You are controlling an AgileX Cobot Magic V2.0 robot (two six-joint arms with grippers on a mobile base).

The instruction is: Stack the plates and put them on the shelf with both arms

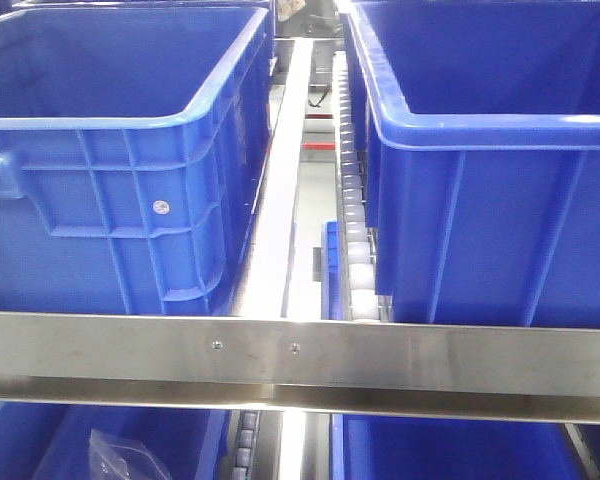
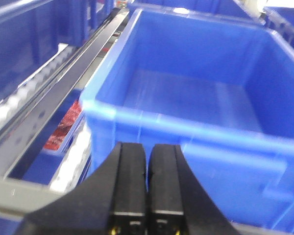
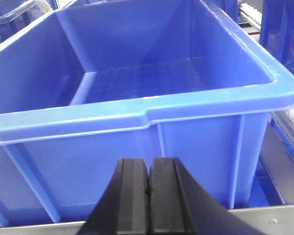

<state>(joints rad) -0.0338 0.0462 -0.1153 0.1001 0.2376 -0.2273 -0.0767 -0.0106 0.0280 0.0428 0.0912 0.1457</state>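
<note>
blue plastic: two deep crates fill the front view — left crate [image 1: 120, 150] at upper left, right crate [image 1: 490, 170] at upper right, both apparently empty.
steel rail: a brushed metal rail [image 1: 300, 355] crosses the lower part of the front view, fronting the shelf the crates sit on, likely as a stop at its front edge.
roller track: a strip of white rollers [image 1: 352, 200] runs up the centre between the crates, so bins can slide along the rack.
lower level: more blue bins below the rail; a clear plastic bag [image 1: 120, 455] lies at lower left.
left gripper [image 2: 147, 196]: fingers pressed together with nothing between them, at the bottom of its wrist view, facing the near wall of a crate [image 2: 196, 117].
right gripper [image 3: 148, 196]: likewise closed and empty, facing the near wall of a crate [image 3: 137, 88].
plates: not visible in any view — where they lie cannot be told.
step in hand: judged as the very start; both claws are empty and aimed at the rack, not at any plate.
next move calls for: finding the plates first, then opening the fingers to grip a rim.
risk: thin glossy rims may slip.
</note>
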